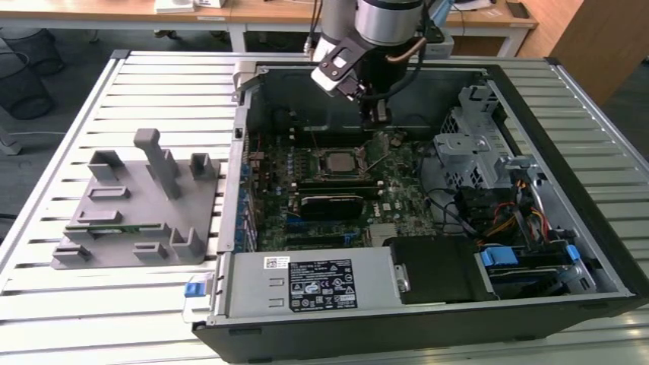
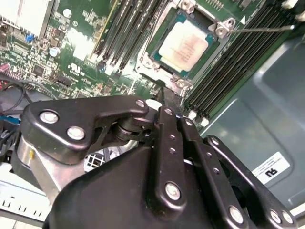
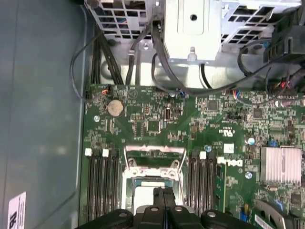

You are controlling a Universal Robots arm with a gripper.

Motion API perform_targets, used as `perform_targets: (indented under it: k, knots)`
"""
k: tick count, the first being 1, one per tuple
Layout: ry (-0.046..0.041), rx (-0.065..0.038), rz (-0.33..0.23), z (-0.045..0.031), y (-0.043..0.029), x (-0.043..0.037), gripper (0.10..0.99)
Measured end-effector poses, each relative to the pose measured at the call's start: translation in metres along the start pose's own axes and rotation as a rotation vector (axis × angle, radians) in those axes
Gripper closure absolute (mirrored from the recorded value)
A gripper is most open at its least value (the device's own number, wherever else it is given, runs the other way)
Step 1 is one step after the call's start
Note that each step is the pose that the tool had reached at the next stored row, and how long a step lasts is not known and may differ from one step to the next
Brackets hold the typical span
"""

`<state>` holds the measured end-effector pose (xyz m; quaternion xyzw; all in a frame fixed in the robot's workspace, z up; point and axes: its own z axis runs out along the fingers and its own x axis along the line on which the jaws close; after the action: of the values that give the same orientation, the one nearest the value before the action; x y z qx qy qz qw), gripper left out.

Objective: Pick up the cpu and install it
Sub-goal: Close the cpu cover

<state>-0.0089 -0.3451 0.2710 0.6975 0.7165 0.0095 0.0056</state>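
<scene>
"Cpu (image 2: 183,45), where is it?"

"Well away from the jaws, on the exterior view's left, stands the grey fixture (image 1: 137,205). Then comes the open computer case (image 1: 406,334). Inside, on the green motherboard (image 1: 406,190), the cpu lies flat in its socket frame (image 2: 143,64), just in front of the jaw tips."

"Is the gripper (image 3: 163,192) holding anything?"

"No. Its jaws are squeezed together, empty."

Lab-like workshop, slatted metal workbench (image 1: 102,319), opened computer tower (image 1: 406,338), wooden desks (image 1: 273,13) behind, mesh waste bins (image 1: 23,84)
</scene>
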Motion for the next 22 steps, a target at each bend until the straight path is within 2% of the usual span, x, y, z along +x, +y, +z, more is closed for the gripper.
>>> perform_targets:
  k: [5, 15, 22]
  knots:
    - [0.0006, 0.003, -0.001, 0.0002, 0.0067, -0.0002, 0.980]
    - [0.0027, 0.004, -0.022, 0.0009, 0.0262, -0.0006, 0.980]
    - [0.0027, 0.007, -0.022, 0.0012, 0.0355, -0.0005, 0.980]
